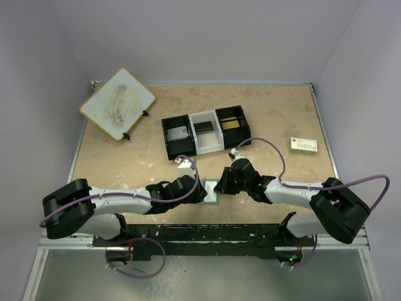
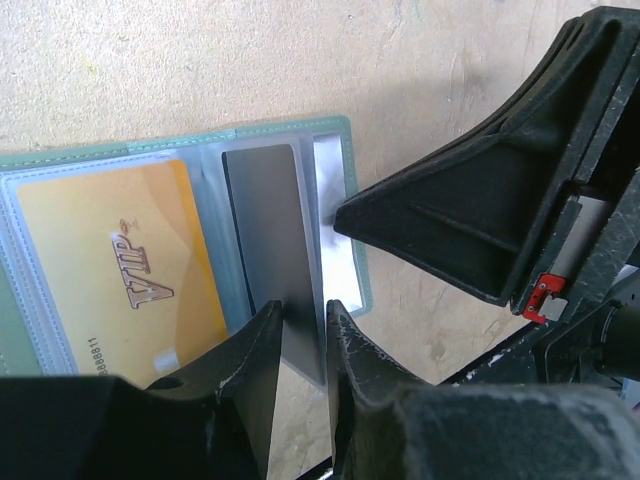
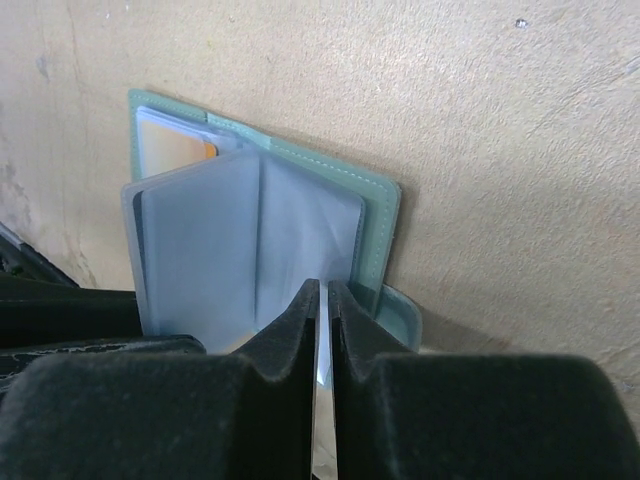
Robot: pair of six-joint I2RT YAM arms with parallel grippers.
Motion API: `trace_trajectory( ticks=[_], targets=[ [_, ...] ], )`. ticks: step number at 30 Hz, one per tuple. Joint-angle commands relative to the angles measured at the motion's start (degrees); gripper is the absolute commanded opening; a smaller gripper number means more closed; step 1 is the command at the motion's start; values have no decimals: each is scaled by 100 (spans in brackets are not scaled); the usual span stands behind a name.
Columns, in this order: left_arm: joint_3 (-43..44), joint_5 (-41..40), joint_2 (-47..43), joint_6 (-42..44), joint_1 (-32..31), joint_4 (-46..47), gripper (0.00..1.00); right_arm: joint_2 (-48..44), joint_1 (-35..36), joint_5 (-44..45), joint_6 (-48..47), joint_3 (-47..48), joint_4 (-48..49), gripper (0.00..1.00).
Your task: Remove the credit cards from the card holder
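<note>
while the right gripper point(image 3: 322, 292), nearly shut, pins a leaf of the card holder point(image 3: 375, 200), the left gripper point(image 2: 302, 315), part open around the grey card point(image 2: 262, 220), should close and pull straight along the pocket.

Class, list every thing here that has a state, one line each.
card holder: open, inner panels lifted.
orange-gold card: tucked in its pocket.
grey card: between the left fingers, not yet gripped.
left gripper: part open around the grey card.
right gripper: shut on a panel of the card holder.
</note>
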Motion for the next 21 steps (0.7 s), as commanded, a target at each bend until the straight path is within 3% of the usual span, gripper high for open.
trace_trajectory(
  ticks=[1,3,10,14,21],
  targets=[
    [221,82,67,115,-16,285,24,-246,3,198,26,-9,-108,10],
    [282,222,156,186,-21,318,32,-276,3,209,23,22,-143,10],
    [334,395,298,219,-25,472,41,-550,3,479,52,135,-545,12],
    [260,484,220,264,-34,570,55,-993,3,855,111,224,-1053,14],
    [222,82,-208,333,-34,186,59,-1662,3,617,61,241,-961,20]
  ],
)
